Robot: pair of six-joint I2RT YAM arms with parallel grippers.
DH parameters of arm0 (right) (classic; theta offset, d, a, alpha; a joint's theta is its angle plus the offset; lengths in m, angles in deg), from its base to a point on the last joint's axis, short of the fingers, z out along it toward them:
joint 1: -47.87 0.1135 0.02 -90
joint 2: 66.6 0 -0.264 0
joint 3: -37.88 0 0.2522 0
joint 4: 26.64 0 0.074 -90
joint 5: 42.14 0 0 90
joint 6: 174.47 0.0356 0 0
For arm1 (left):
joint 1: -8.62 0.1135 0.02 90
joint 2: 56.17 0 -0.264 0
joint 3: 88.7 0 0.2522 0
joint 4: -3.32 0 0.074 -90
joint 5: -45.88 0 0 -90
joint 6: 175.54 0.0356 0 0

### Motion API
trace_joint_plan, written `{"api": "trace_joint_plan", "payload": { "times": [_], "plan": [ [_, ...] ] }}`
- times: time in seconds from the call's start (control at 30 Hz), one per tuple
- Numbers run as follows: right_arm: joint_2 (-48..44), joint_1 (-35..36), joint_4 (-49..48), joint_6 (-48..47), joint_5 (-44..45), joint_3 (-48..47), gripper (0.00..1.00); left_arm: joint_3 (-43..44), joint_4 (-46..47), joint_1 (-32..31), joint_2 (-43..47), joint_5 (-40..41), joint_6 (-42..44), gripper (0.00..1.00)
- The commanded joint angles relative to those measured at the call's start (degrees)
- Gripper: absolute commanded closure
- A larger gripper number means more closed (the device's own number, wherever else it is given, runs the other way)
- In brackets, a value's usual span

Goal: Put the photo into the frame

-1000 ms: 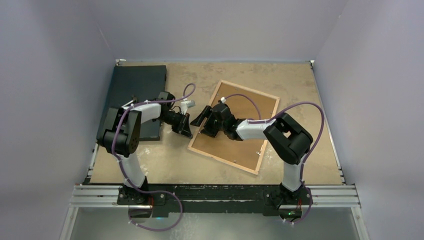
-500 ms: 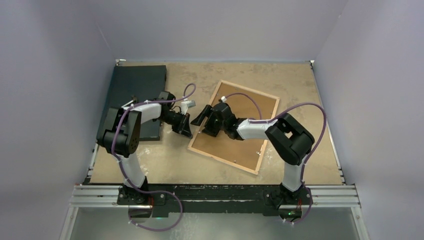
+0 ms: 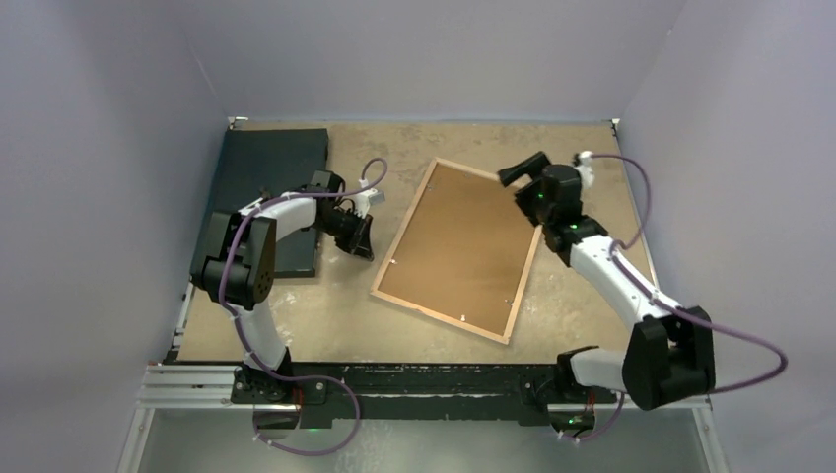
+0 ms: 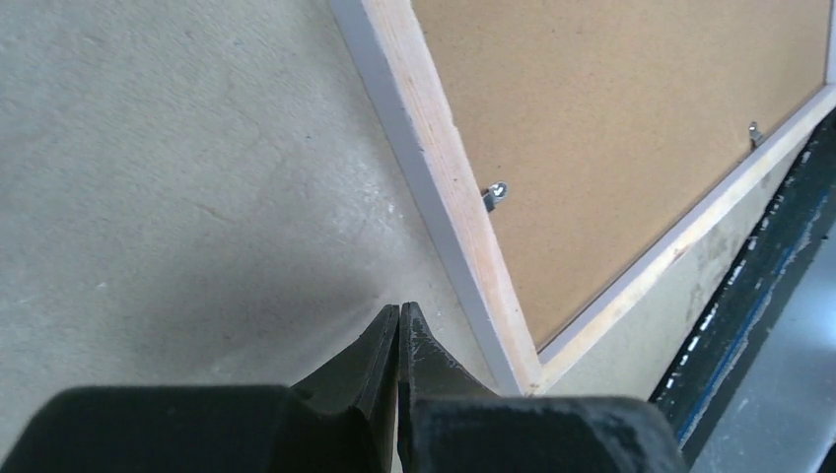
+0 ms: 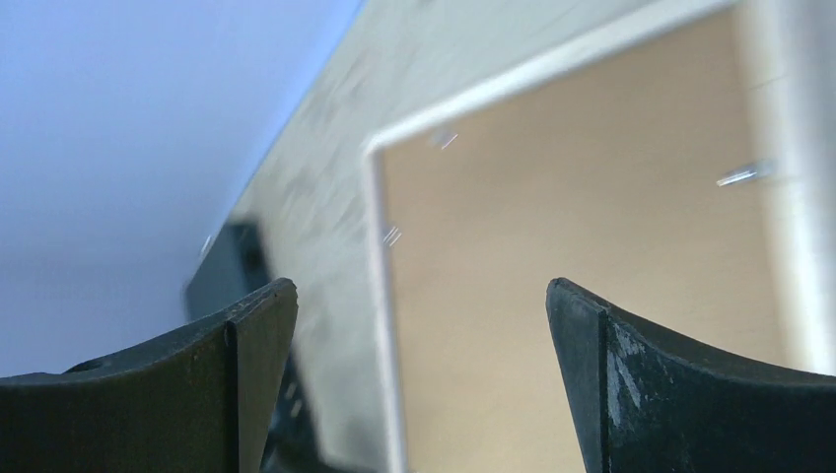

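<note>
Brown fibreboard backing panel (image 3: 461, 250) is filling the frame (image 3: 406, 227), which is lying back-up and turned at an angle in the middle of the top view, on the beige table (image 3: 325, 317). Its light wooden rails are showing around the panel, and a small metal clip (image 4: 496, 192) is sitting on the rail seen in the left wrist view. The left gripper (image 3: 365, 248) is hovering left of centre in the top view, just beside the frame's left rail but apart from it. Its jaws are pressing tightly together with nothing between them, pointing down at bare table near the frame's lower left corner. The right gripper (image 5: 419, 288) is hanging over the frame's upper right corner in the top view, its two black fingers (image 5: 258, 340) spreading wide and carrying nothing. Its own camera is giving a blurred look along the panel towards the frame's far corner, with what appears to be the black board (image 3: 266, 187) beyond. That board is lying flat in the upper left of the top view, partly under the left arm.
</note>
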Motion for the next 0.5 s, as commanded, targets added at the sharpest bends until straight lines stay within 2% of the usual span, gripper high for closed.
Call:
{"api": "trace_joint_plan", "payload": {
  "times": [0.0,0.2,0.37,0.47],
  "plan": [
    [-4.2,-7.7,9.9,-7.0,12.0,2.8,0.01,1.7,1.5,-0.1,0.4,2.4,2.7,1.00],
    [3.1,-14.0,10.1,-7.5,12.2,0.8,0.01,-1.2,1.4,-3.1,0.8,4.4,4.5,1.00],
    [11.6,-19.6,6.3,-9.2,8.0,-0.7,0.01,-4.5,1.3,-7.0,3.1,6.7,5.9,1.00],
    [16.7,-20.0,3.9,-9.6,3.4,-2.7,0.01,-5.6,0.9,-8.4,4.0,7.1,6.9,1.00]
  ]
}}
